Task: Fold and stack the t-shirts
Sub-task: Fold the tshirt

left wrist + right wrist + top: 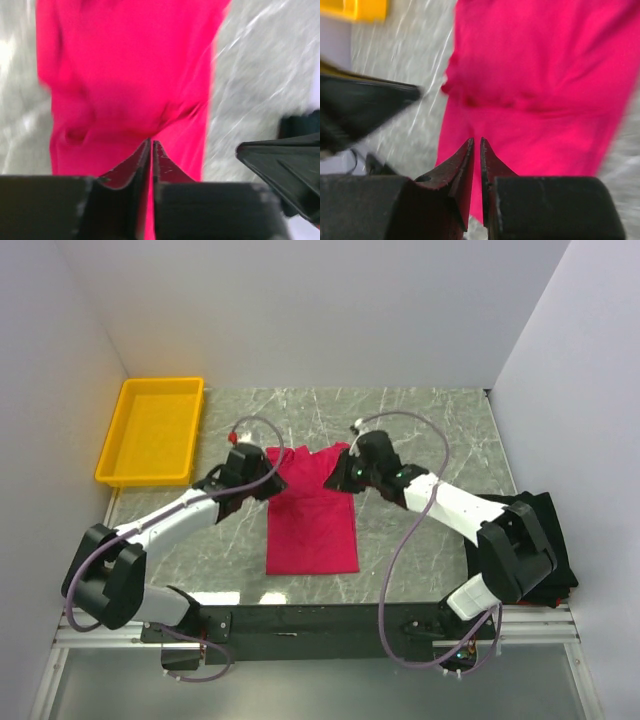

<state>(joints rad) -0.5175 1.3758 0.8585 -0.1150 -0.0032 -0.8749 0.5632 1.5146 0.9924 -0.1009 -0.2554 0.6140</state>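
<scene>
One t-shirt [311, 530] is plain crimson-pink, the tray [150, 430] yellow, the table [420, 430] grey, seemingly white-veined.

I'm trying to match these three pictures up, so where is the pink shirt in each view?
Top external: pink shirt lies at the middle of the table.
Left wrist: it fills the upper middle.
Right wrist: it fills the upper right.
Shared landmark: the grey marble table surface shows beside the shirt in all three.

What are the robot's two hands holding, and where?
The left gripper and right gripper each hold nothing, closed above the crimson-pink cloth t-shirt.
</scene>
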